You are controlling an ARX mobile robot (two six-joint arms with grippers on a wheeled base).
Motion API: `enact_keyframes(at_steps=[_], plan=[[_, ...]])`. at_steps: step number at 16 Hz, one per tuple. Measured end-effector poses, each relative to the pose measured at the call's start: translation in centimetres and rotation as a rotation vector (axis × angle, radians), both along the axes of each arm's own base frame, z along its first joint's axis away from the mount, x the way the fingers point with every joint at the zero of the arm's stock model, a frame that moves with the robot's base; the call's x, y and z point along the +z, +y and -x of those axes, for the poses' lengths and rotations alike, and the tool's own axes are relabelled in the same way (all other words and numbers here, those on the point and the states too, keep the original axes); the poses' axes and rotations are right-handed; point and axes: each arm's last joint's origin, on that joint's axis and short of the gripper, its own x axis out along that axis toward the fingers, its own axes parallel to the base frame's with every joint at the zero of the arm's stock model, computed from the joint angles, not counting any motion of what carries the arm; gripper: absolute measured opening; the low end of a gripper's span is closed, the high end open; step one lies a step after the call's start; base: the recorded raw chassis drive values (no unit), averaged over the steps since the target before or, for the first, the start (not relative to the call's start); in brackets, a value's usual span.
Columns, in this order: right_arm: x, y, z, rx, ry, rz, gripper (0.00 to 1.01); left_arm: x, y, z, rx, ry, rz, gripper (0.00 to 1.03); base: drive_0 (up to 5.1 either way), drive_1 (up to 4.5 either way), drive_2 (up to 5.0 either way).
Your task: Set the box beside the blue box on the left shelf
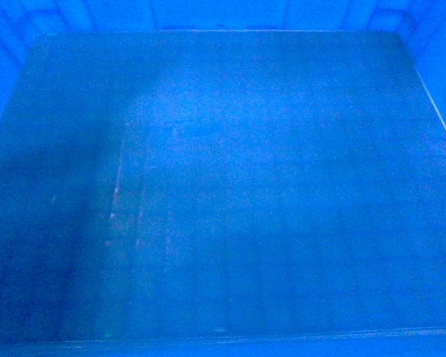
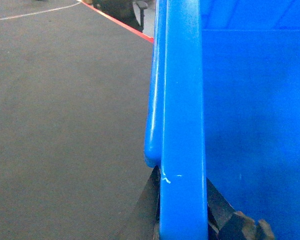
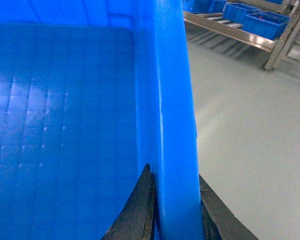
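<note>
Left gripper and right gripper each clamp the box rim; shelf probably far, so carry level, grips equal.

Warehouse: metal racking, blue crates

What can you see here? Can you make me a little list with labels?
box: big blue crate, nothing visible inside
left gripper: shut on the box rim
right gripper: shut on the opposite rim
floor: dark grey on left, pale grey on right
shelf: metal, far right, holding other blue boxes
</note>
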Motion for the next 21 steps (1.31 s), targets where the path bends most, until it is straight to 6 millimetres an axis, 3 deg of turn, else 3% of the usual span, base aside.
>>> enact_keyframes(at_steps=[21], plan=[[-0.01,0.00,-0.01,-0.002,0.000,0.002,0.12,0.00,0.00,0.00,0.000,0.000,0.000,0.09,-1.2,-1.17,-1.2]])
